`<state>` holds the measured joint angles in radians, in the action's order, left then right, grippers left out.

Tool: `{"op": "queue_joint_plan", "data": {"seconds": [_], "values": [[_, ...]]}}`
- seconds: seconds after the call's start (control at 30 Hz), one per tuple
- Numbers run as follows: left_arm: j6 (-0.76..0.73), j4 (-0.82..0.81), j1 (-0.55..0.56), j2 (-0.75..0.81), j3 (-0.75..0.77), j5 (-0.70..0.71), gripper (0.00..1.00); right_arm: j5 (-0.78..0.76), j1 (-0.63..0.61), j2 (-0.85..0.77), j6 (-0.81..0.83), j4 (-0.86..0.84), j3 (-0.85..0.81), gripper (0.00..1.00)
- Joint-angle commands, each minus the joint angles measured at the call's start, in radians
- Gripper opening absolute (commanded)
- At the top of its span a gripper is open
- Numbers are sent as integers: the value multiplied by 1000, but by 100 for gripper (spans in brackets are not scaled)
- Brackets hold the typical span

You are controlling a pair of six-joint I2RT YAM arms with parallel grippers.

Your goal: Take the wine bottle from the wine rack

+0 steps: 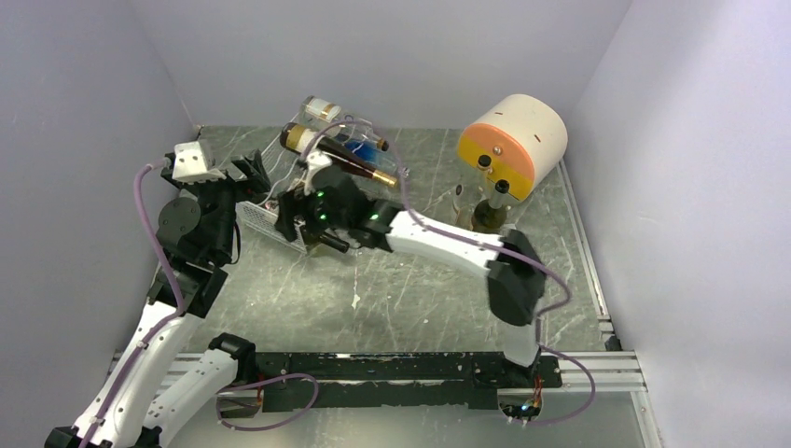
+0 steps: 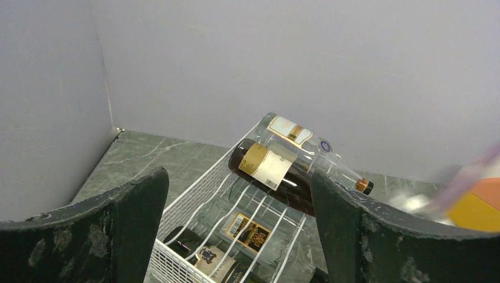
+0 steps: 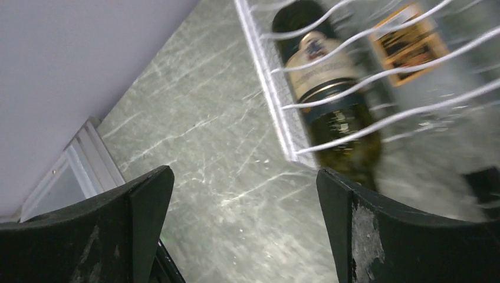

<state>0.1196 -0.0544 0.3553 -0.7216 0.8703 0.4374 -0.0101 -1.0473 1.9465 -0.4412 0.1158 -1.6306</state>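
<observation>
Wine rack (image 1: pixel 259 217) is standing at the table's (image 1: pixel 420 299) far left, close beside the left wall (image 1: pixel 75 140). On its upper wires a dark wine bottle (image 1: pixel 326 149) with a cream label is lying tilted, touching a clear bottle (image 1: pixel 320 109) behind it. Beneath the wavy wires a green bottle (image 3: pixel 330 82) and a clear bottle with a black-and-gold label (image 2: pixel 250 232) are lying side by side.

My left gripper (image 2: pixel 237 183) is hovering at the rack's left side, fingers spread wide and gripping nothing. My right gripper (image 3: pixel 242 188) is hanging at the near end, likewise spread and empty.

Bare table is running from the rack's edge to a metal rail (image 3: pixel 88 165) at the wall.

In the top view my right arm is covering the rack's near part. Blur is smearing the right wrist view, and the frame edge is cutting off the lower bottles.
</observation>
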Motion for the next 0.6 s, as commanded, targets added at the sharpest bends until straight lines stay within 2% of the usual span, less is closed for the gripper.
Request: {"op": "queue_joint_plan", "data": {"seconds": [0.0, 0.13, 0.33, 0.57], "values": [[2, -8, -7, 7, 19, -11, 94, -94, 120, -187, 117, 92, 66, 98], [7, -6, -7, -1, 21, -27, 94, -137, 217, -217, 261, 152, 85, 99], [11, -6, -7, -26, 21, -49, 94, -291, 255, -128, 580, 179, 29, 100], [8, -5, -7, -60, 22, -61, 94, -268, 291, 39, 735, 255, -91, 100]]}}
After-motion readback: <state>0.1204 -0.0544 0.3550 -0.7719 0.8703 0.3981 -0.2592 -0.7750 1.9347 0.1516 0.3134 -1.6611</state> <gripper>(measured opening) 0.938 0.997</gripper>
